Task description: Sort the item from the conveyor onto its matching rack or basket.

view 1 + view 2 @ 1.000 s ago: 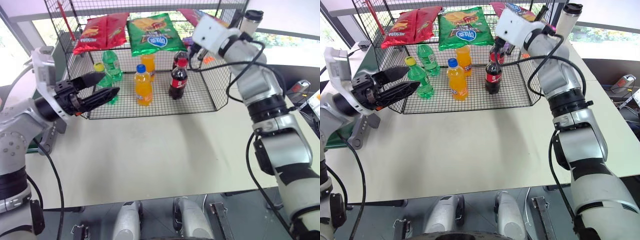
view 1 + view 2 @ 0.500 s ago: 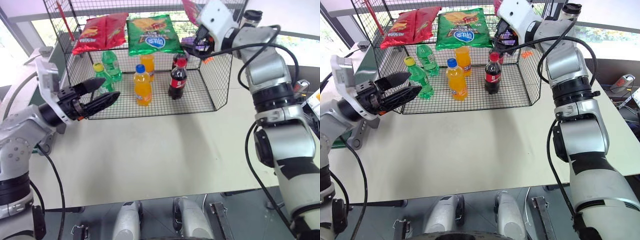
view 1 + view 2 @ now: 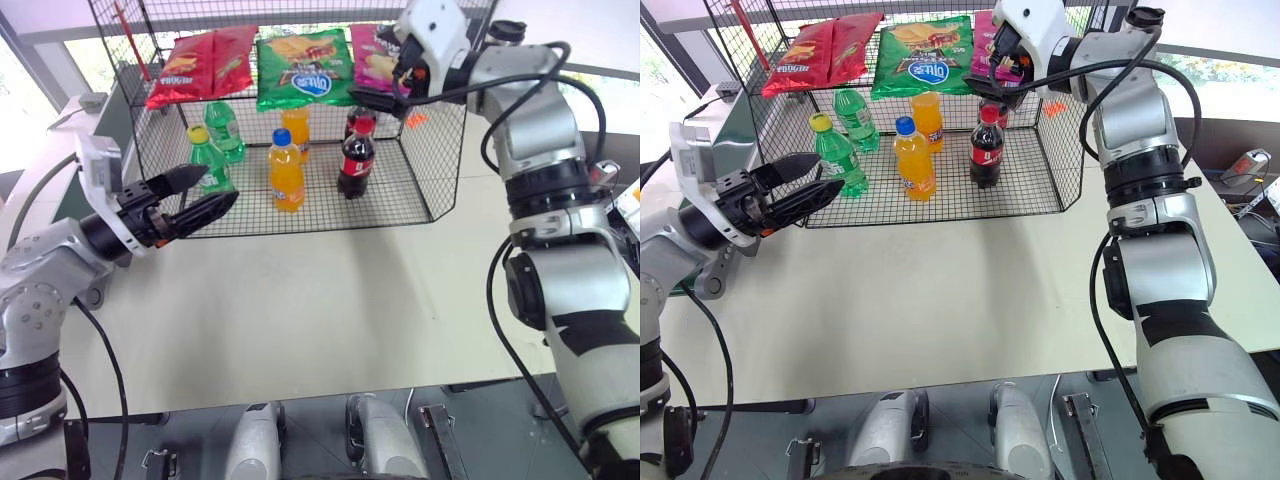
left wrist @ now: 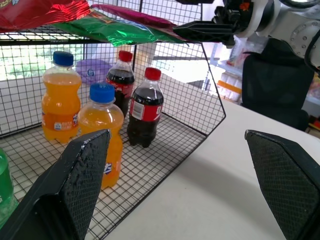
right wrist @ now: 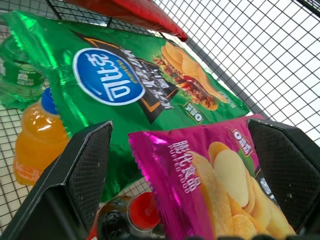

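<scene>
Released since before, pink chip bag (image 5: pixel 210 185) on shelf (image 3: pixel 250 108), right hand (image 3: pixel 392 88) spread empty beside it

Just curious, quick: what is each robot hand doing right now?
Left gripper: open, empty.
Right gripper: open, magenta chip bag lying between its fingers.

Pale table (image 3: pixel 330 300) — black wire cage (image 3: pixel 420 170) on it.

We see a magenta chip bag (image 5: pixel 210 185) printed with yellow crisps, a green chip bag (image 5: pixel 125 85) bearing a blue oval, red chip bags (image 3: pixel 200 62), orange soda bottles (image 3: pixel 286 170) with blue caps, dark cola bottles (image 3: pixel 356 160) with red caps, and black wire rack (image 3: pixel 420 190).
</scene>
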`<state>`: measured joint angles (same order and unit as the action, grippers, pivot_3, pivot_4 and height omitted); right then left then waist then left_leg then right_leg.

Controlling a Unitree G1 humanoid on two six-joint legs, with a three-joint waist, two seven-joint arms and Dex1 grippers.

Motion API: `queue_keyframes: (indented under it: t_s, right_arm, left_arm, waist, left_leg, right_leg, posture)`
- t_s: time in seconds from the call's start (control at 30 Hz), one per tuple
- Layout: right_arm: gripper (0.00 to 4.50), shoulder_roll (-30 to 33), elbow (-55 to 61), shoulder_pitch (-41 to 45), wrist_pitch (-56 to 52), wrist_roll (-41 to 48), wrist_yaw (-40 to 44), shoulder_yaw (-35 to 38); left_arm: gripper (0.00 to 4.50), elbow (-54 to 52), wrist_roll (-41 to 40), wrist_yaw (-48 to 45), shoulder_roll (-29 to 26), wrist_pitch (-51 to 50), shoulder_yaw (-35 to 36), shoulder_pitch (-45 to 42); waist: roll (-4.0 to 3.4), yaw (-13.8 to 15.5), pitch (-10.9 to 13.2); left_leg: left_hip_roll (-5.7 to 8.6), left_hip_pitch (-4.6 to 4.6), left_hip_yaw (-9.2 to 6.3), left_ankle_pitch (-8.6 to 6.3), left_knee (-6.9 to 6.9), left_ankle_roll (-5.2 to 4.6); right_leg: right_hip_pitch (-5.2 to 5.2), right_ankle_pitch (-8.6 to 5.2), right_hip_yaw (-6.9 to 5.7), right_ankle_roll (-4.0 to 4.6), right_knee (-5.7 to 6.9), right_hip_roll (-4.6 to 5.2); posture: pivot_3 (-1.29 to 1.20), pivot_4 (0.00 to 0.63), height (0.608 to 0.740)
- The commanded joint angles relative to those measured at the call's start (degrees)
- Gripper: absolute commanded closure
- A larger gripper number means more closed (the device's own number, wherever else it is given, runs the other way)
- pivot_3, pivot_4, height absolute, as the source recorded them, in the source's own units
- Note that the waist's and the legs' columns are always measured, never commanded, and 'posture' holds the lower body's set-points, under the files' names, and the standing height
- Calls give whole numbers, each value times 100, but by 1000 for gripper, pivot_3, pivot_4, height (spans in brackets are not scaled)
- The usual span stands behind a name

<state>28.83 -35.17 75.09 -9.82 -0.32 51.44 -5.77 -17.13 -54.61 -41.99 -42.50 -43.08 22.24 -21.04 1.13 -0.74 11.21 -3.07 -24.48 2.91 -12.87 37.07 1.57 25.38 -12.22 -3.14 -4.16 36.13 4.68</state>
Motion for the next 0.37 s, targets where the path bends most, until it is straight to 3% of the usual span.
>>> queue_keyframes:
  t_s: [0.03,0.13,0.37]
  right_arm:
    - [80,342,1071,-264,-239,475,324,384]
    - [80,584,1916,-689,-836,984,414,785]
    - [80,709,4040,-2333,-3341,3244,-135,2615]
  left_arm:
    - [0,-154,2,68,-37,121,130,-44]
    - [0,-41,-4,495,60,68,224,-226]
    - [0,-657,-114,1028,-84,-158,448,151]
  waist:
    - [0,14,0]
    - [0,21,0]
    - [2,18,-2]
  left_leg:
    - [0,-1,0,0,0,0]
    - [0,-1,0,0,0,0]
    - [0,4,-2,0,-1,0]
  right_leg:
    - [0,0,0,0,0,0]
    - [-1,0,0,0,-2,1]
    - [-7,0,-2,-1,-1,1]
  posture:
    - [0,150,740]
    - [0,150,740]
    - [0,150,740]
